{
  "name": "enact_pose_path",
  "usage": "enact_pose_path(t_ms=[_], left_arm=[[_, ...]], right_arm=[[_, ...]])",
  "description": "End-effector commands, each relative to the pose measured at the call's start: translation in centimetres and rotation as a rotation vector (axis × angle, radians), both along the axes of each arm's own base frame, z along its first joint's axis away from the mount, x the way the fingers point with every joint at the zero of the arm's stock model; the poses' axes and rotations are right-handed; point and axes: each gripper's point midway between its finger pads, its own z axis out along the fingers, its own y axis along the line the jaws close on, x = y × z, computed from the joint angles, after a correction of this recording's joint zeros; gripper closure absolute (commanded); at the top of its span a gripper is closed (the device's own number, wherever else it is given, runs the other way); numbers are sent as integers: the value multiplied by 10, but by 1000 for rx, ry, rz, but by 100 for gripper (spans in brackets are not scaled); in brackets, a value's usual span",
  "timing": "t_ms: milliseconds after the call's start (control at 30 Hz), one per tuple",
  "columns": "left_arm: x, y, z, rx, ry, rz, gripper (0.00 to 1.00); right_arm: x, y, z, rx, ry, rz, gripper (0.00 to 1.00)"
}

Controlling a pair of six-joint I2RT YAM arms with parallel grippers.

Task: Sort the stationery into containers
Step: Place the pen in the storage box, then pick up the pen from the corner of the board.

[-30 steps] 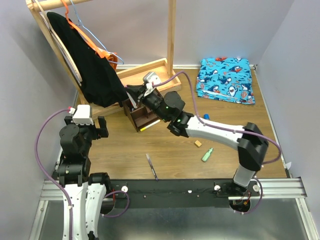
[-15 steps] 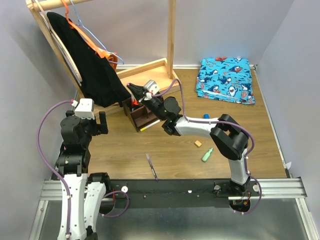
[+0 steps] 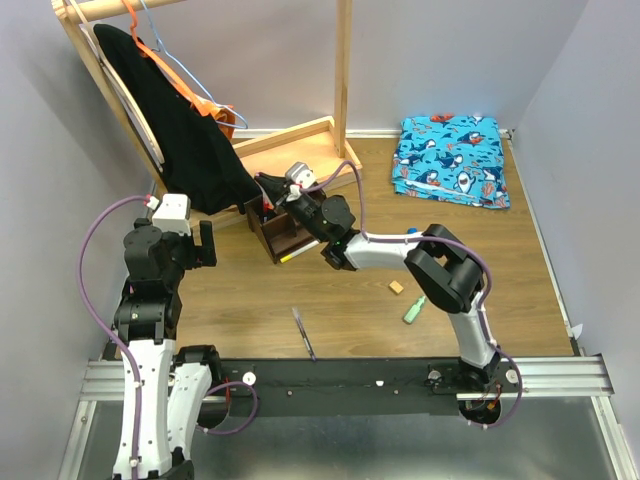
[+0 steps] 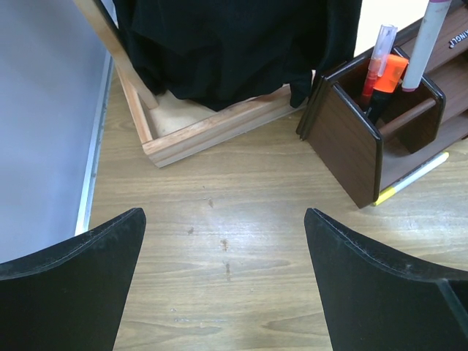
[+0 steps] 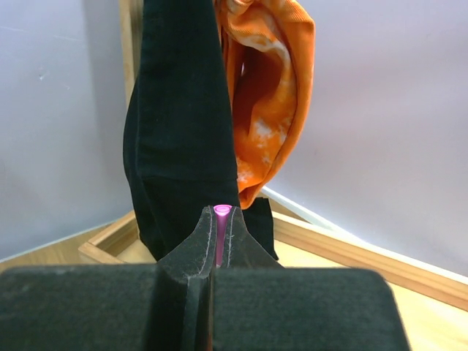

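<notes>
Right gripper (image 5: pixel 221 224) jaws are clamped on a pink-tipped pen (image 5: pixel 221 211), whose white shaft dips into the organiser (image 4: pixel 349 142) beside an orange marker (image 4: pixel 390 73). A yellow pen (image 4: pixel 414 178) lies just outside. Edge lettering is cut off and unreadable. Left gripper (image 4: pixel 224 218) jaws stand apart.

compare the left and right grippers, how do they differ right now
The left gripper is open wide and empty; the right gripper is shut on a pink-tipped pen. The left gripper hangs over the table to the left of the organiser; the right gripper is up by the organiser's far corner. Both are black.
</notes>
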Motion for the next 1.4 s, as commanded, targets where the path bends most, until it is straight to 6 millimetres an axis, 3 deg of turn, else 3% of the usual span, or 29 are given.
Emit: enact_pose_path(t_ms=[0,67,133,267,300,400,500,567,667,800,867,900,967,1000,1033,1100,1200,1367], left_arm=[[-4,4,11,19,-25,13,1],[-5,3,12,22,-28,11,1],[-6,3,13,22,-28,9,1],[-8,3,16,23,-40,9,1],[-8,3,16,22,-42,8,1],[-11,2,19,18,-57,10,1],[-12,0,20,2,-76,8,1],[-13,-2,19,-8,-89,3,1],[-16,-4,24,-16,-117,-8,1],[-26,-10,29,-29,-126,-33,1],[-32,-12,34,-36,-149,-37,1],[-33,-12,34,-36,-155,-38,1],[-34,-12,39,-35,-176,-36,1],[-33,-11,43,-32,-193,-31,1],[-33,-9,45,-26,-204,-19,1],[-29,-6,51,-20,-233,-5,1],[-28,-2,55,-48,-254,30,1],[-36,2,55,-39,-277,58,1]], right_arm=[[5,12,-9,7,20,9,99],[8,12,-15,-1,34,-3,98],[9,14,-23,-18,55,1,90],[8,15,-32,-41,80,9,90],[7,15,-35,-49,85,11,84],[4,11,-26,-63,84,10,65],[-1,5,-11,-77,90,12,56],[-7,-1,7,-75,85,19,54],[-16,-9,2,-134,126,28,52],[-47,-29,-1,-277,212,98,45],[-78,-29,-21,-427,221,246,43],[-98,-37,-52,-557,309,322,42],[-122,-39,-66,-584,464,401,42],[-134,-49,-92,-647,613,388,42],[-139,-51,-102,-611,784,320,42],[-152,-59,-125,-623,959,276,42],[-173,-65,-151,-675,1085,164,38],[-192,-64,-186,-739,1177,64,33]])
